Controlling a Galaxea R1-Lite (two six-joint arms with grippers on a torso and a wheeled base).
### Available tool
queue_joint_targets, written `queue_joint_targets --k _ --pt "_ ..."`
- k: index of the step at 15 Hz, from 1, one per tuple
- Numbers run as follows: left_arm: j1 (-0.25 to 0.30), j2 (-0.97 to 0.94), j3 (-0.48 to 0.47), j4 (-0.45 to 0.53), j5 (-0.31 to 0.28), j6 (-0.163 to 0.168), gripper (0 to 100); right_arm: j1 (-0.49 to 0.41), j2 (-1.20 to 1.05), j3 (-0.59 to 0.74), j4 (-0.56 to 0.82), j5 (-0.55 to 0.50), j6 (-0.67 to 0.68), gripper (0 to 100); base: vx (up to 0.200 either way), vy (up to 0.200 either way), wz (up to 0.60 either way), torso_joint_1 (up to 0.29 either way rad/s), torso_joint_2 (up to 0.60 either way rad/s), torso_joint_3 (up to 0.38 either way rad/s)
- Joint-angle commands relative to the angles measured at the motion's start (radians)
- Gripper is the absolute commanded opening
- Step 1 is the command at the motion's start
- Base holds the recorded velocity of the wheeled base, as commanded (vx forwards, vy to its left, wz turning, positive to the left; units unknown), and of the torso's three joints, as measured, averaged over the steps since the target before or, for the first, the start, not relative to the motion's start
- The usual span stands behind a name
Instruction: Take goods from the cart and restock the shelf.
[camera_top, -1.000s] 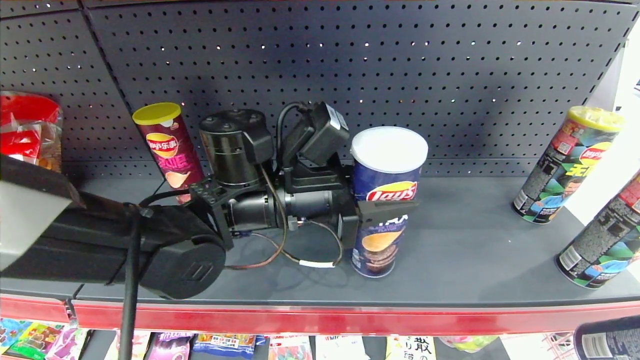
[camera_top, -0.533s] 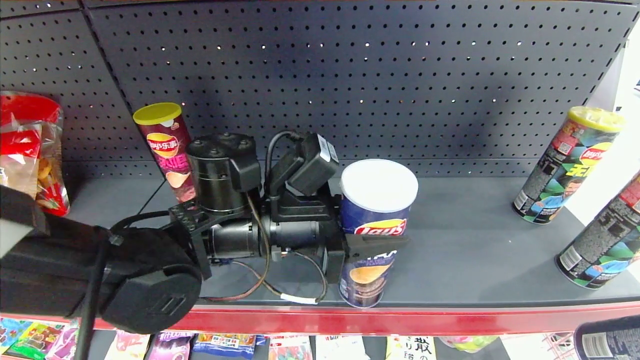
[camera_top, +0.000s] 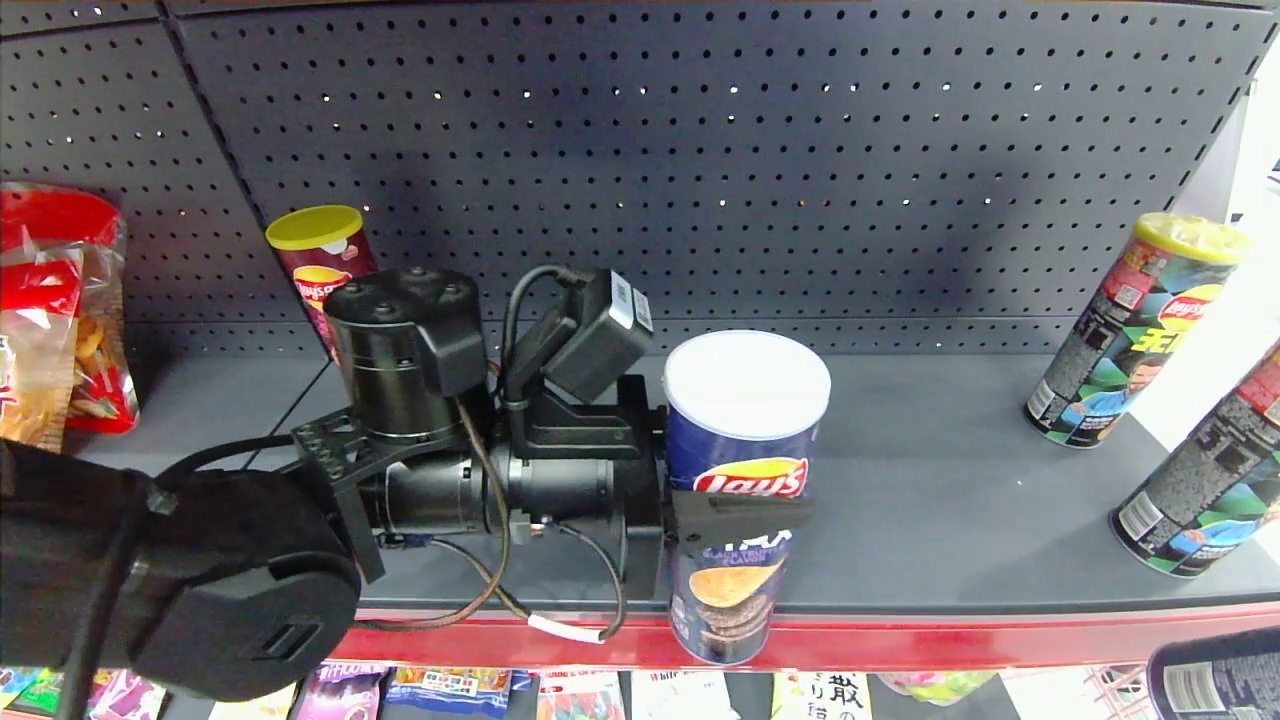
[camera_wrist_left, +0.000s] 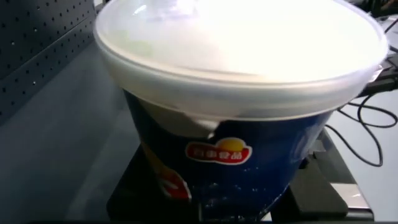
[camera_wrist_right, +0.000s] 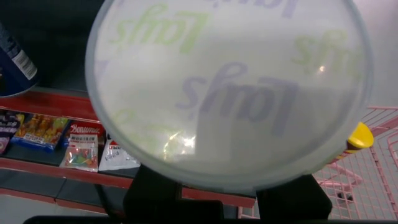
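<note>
Pinching the blue chip can (camera_top: 745, 440) in my left gripper (camera_top: 736, 503) at the front of the shelf (camera_top: 950, 520) — right gripper (camera_wrist_right: 224, 200) clamps a clear-lidded can (camera_wrist_right: 230, 93).

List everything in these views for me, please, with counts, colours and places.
shelf: one, grey with red lip
blue chip can: one, blue, white lid, held at the shelf's front edge
maroon chip can: one, maroon, yellow lid, shelf's back left
patterned chip cans: two, black and green, shelf's right end
snack bags: two, red and clear, shelf's far left
snack packets: several, mixed colours, level below
clear-lidded can: one, clear lid, held near the lower levels
cart: one, pink wire, near the lower levels
left gripper: one, black, shut on the blue chip can
right gripper: one, black, shut on the clear-lidded can
</note>
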Motion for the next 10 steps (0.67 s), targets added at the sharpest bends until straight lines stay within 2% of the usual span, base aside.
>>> queue_joint_targets --k 1,5,10 --pt "0.004 -0.013 -0.003 0.001 0.0 -0.01 0 0.0 0.005 -0.003 0.0 0.0 0.0 0 0.0 0.0 0.0 0.0 0.0 0.0" --pt "0.026 0.01 -0.038 0.016 0.013 -0.014 0 0.0 0.002 -0.003 0.0 -0.003 0.0 0 0.0 0.0 0.0 0.0 0.0 0.0" --pt "0.084 0.041 -0.05 0.016 -0.021 -0.008 0 -0.002 0.005 -0.006 0.002 -0.003 0.0 0 0.0 0.0 0.0 0.0 0.0 0.0"
